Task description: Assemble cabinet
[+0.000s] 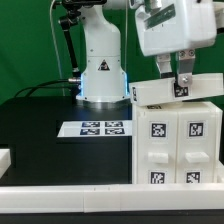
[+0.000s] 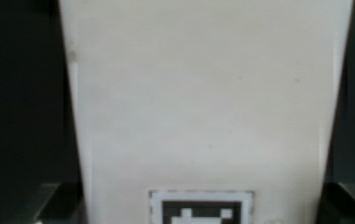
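Observation:
The cabinet body [image 1: 178,145] is a white boxy block with tagged front faces, standing at the exterior view's right on the black table. A flat white panel [image 1: 172,93] lies slightly tilted on or just above its top. My gripper [image 1: 180,86] comes down from above, its fingers closed on the panel's edge. In the wrist view the panel [image 2: 195,100] fills the picture, with a black-and-white tag [image 2: 200,208] near my gripper [image 2: 195,214]. The dark fingers [image 2: 39,204] sit at either side of it. Whether the panel touches the body I cannot tell.
The marker board [image 1: 100,128] lies flat on the black table [image 1: 40,130] in front of the arm's white base [image 1: 100,70]. A white rail [image 1: 60,194] runs along the front edge. A white piece [image 1: 5,158] shows at the left edge.

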